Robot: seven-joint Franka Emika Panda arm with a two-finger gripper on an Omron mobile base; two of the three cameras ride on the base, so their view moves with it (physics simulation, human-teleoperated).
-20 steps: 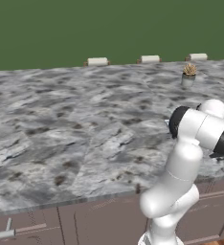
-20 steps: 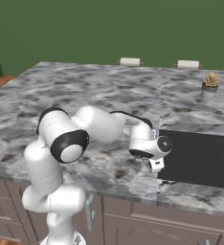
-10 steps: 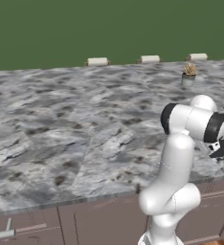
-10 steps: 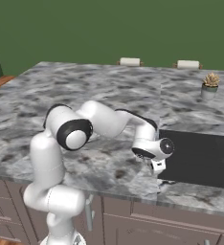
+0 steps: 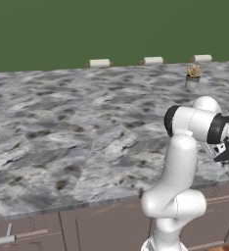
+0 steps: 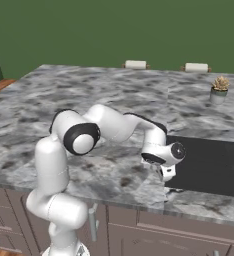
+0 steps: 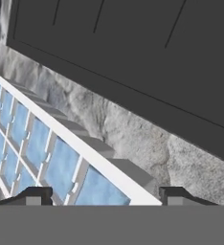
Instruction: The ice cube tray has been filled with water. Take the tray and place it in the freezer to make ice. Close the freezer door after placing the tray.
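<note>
The ice cube tray [image 7: 61, 162] is white with pale blue water [image 7: 37, 143] in its cells. It lies flat on the grey marbled counter [image 7: 133, 129] and runs slantwise beside the dark sink. My gripper [image 7: 106, 194] is down at the tray's near end, its fingers wide open. In the base views the hand [image 6: 165, 172] hangs low at the counter's front edge, left of the sink; it also shows at the right edge [image 5: 228, 151]. The freezer and the freezer door are out of view.
A dark sunken sink [image 6: 209, 160] lies right of the hand, its rim close behind the tray [image 7: 133, 48]. A small potted plant [image 6: 219, 90] stands at the back right. Wide marbled counter [image 5: 77, 122] stretches left, with brown cabinet fronts [image 5: 87, 225] below.
The arm's elbow has swung up and leftward while the hand stayed low at the counter's front edge by the sink. The base has not moved.
</note>
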